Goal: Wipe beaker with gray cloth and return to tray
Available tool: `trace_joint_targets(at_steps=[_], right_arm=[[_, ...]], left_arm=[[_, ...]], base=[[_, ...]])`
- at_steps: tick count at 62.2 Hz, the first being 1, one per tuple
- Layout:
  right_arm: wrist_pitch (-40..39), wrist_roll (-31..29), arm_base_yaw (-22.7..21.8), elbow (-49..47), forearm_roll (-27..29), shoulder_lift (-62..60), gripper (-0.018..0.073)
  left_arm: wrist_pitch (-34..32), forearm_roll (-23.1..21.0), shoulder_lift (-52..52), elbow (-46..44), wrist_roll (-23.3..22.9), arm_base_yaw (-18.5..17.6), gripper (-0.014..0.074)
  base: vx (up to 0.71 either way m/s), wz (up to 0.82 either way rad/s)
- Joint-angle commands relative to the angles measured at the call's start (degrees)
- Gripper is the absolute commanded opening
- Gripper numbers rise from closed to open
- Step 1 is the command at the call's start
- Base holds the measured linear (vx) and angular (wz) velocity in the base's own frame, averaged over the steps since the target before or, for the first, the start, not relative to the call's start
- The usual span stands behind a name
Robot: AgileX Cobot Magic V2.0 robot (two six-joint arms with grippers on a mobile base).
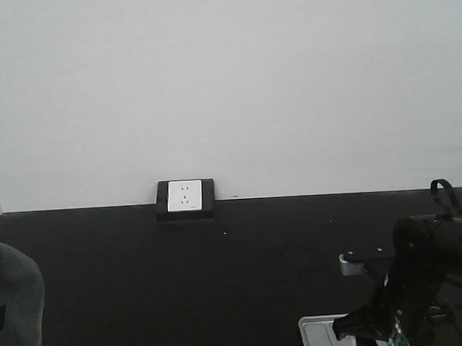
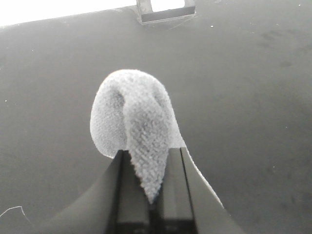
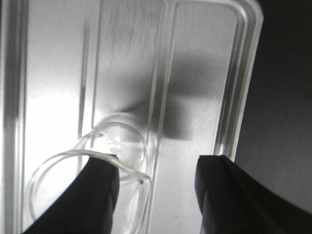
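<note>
White wall (image 1: pixel 226 80) behind; black table (image 1: pixel 237 281) runs the full width below it.

Tray (image 3: pixel 204 73): silvery metal, ribbed floor, raised rim, rounded corners. It lies flat on the table at the right side. In the front view only a corner shows, below the right arm (image 1: pixel 422 279).

Right arm: dark, bent down over the tray. Right gripper (image 3: pixel 158 163): jaws spread wide, nothing pinched between them. Both fingers hang over the tray.

Left gripper (image 2: pixel 151 151): jaws drawn together and clamped on the gray cloth (image 2: pixel 131 122). It is held above bare table, well apart from the tray.

Gray cloth: a fold is caught between the pads and the rest bulges forward past the fingertips in a rounded lump. Coarse weave visible. It looks pale under the wrist camera's light.

Beaker (image 3: pixel 114 141): clear glass, on the tray floor toward the near end. Its rim curves across the tip of the right gripper's left-hand finger (image 3: pixel 97 195). Contact between finger and glass: cannot tell. The other finger is well clear of it.

Wall socket (image 1: pixel 184 197): white face in a black frame, at the back edge of the table.
</note>
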Motion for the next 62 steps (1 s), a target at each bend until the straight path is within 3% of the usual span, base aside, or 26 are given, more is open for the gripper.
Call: trace_joint_targets(at_steps=[1, 14, 36, 51, 62], right_arm=[[0.0, 0.0, 0.0, -1.7, 0.1, -2.7, 0.0411], [-0.1, -0.7, 0.0, -1.7, 0.1, -2.7, 0.0327], [1.4, -3.0, 0.0, -1.7, 4.3, -2.7, -0.0016], [0.9, -3.9, 0.0, -2.9, 4.9, -7.3, -0.0012], [-3.4, -7.2, 3.2, -2.9, 11.1, -16.5, -0.0011]], left_arm=[[-4.5, -0.3, -0.8, -1.7, -0.3, -0.4, 0.0000], [-4.5, -0.3, -0.8, -1.7, -0.3, -0.4, 0.0000], [-4.3, -0.3, -0.8, -1.7, -0.3, -0.4, 0.0000], [-5.4, -1.7, -0.8, -1.9, -0.3, -0.4, 0.0000], [-6.8, -10.5, 1.6, -5.2, 4.0, -1.8, 0.0000]], base=[[0.00, 0.00], [0.00, 0.00], [0.00, 0.00], [0.00, 0.00], [0.00, 0.00]])
